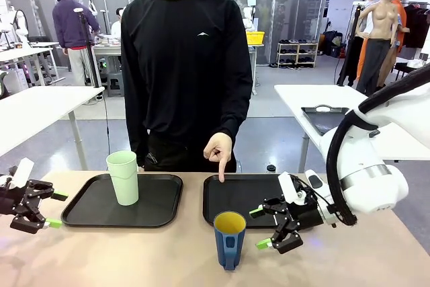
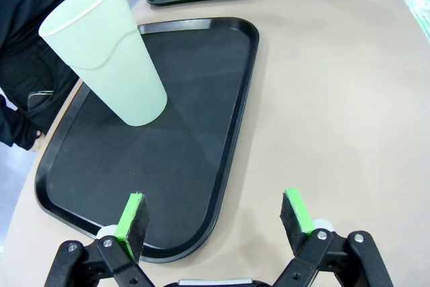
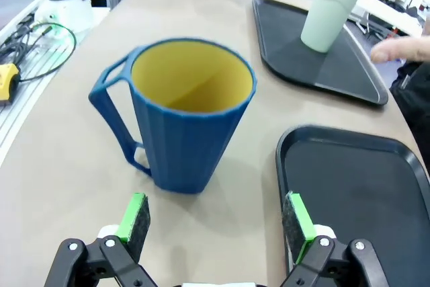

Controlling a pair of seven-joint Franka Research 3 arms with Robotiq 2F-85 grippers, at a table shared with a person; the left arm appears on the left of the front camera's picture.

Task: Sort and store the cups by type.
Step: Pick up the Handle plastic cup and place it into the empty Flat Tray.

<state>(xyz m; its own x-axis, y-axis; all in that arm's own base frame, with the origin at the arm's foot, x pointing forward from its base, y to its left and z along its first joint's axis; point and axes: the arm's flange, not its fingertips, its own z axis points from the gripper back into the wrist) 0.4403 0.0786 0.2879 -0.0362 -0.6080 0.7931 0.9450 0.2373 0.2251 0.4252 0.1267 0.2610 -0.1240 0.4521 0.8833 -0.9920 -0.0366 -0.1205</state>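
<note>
— Looking at the blue cup (image 1: pixel 229 240), what is worrying you? It is standing upright on the bare surface (image 1: pixel 148 260), just in front of the right tray (image 1: pixel 259 183), with nothing in it.

— Its handle (image 3: pixel 114 109). From the right wrist view the handle is sticking out to one side of the cup, and the right pincer (image 3: pixel 216 216) is lining up just short of it. If the fingers are closing across the body and one pad is catching the handle loop, the cup is likely twisting or tipping over toward the tray's rim instead of seating.

— And the pincer itself?

— Spread as wide as it goes, green pads (image 3: pixel 136 214) well apart, gripping nothing and touching nothing; the cup is sitting clear beyond them.

— The person's hand (image 1: pixel 219 151) is pointing down at the right tray's far edge. Any trouble there?

— Possibly. A carry into that tray is passing near the finger, so a high swing is risking a brush.

— The left side?

— The left pincer (image 2: pixel 215 218) is likewise gaping and empty, hovering over the near edge of the left tray (image 2: pixel 232 132), where the mint tumbler (image 2: pixel 107 52) is standing upright, away from the pads.
</note>
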